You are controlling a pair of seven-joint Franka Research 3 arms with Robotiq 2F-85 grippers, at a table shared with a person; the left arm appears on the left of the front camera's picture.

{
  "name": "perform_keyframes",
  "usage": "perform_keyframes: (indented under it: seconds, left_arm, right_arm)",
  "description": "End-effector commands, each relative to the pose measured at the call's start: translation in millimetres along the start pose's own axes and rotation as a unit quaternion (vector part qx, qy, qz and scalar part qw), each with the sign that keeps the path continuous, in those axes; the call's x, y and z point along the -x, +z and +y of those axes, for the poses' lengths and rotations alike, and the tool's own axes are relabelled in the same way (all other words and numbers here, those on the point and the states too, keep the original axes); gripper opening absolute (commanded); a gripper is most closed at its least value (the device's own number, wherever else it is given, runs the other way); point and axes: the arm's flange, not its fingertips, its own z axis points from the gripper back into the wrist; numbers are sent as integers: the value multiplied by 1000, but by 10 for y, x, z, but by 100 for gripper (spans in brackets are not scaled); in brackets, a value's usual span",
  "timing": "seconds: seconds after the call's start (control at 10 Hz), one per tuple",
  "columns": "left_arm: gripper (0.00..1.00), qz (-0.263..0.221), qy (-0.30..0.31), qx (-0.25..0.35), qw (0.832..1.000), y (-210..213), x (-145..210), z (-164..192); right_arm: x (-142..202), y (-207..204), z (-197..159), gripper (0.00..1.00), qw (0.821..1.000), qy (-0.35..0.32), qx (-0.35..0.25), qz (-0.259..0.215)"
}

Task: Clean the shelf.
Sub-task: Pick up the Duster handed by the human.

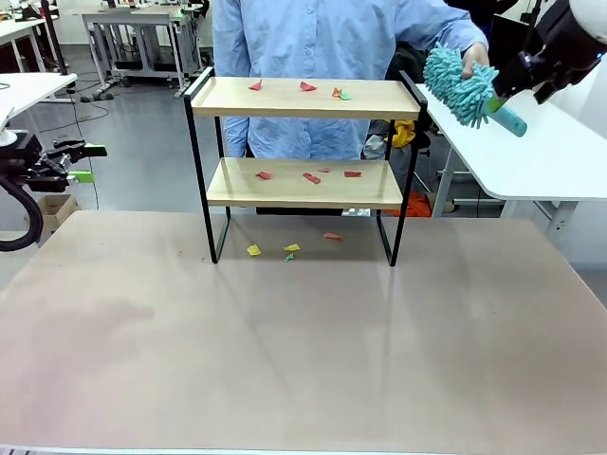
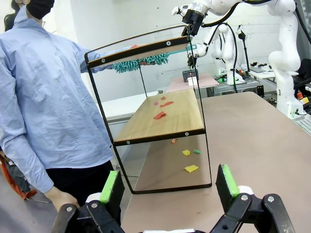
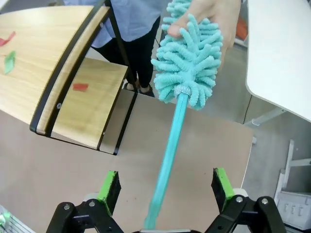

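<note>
The shelf (image 1: 285, 99) stands at the far middle of the table, with two wooden boards in a black frame. Red, green and yellow scraps (image 1: 306, 86) lie on both boards and on the table beneath. A person's hand (image 1: 471, 63) holds the fluffy head of a teal duster (image 1: 457, 83) beside the shelf's top right corner. My right gripper (image 3: 166, 187) is open, and the duster's handle (image 3: 170, 145) runs between its fingers, apart from the pads. At the table's left edge, my left gripper (image 1: 87, 162) is open and holds nothing; it faces the shelf (image 2: 165, 119) from its side.
The person in a blue shirt (image 1: 322, 38) stands right behind the shelf. A white side table (image 1: 531, 161) sits at the right, another (image 1: 28, 90) at the far left. The brown table (image 1: 303, 341) stretches bare in front of the shelf.
</note>
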Motion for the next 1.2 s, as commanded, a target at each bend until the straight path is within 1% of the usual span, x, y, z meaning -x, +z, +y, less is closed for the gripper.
perform_keyframes:
  seconds: [0.0, 0.2, 0.3, 0.4, 0.5, 0.7, 0.8, 0.9, 1.0, 1.1]
  left_arm:
    - [100, 2, -6, 3, 1000, -5, -13, -16]
    - [100, 2, -6, 3, 1000, -5, -13, -16]
    - [100, 2, -6, 3, 1000, -5, -13, -16]
    - [100, 2, -6, 3, 1000, -5, -13, -16]
    - [100, 2, -6, 3, 1000, -5, -13, -16]
    - [100, 2, -6, 3, 1000, -5, -13, -16]
    - [100, 2, -6, 3, 1000, -5, -13, -16]
    - [100, 2, -6, 3, 1000, -5, -13, -16]
    - [100, 2, -6, 3, 1000, -5, -13, -16]
    - [100, 2, -6, 3, 1000, -5, -13, -16]
  right_arm:
    - [20, -145, 63, 100, 1000, -16, 21, -4]
    - [25, -218, 49, 100, 1000, -20, 20, -1]
    - [35, -230, 44, 42, 1000, -21, 21, -3]
    - [30, -231, 41, 41, 1000, -23, 22, 1]
    - [36, -233, 35, 0, 999, -24, 23, 4]
    - [35, -234, 27, 0, 999, -25, 27, 6]
    - [34, -237, 28, 15, 999, -27, 30, 8]
    - [34, -239, 25, 6, 999, -27, 32, 10]
    - [34, -241, 20, 0, 999, -30, 35, 15]
    - [37, -236, 20, 0, 998, -35, 42, 18]
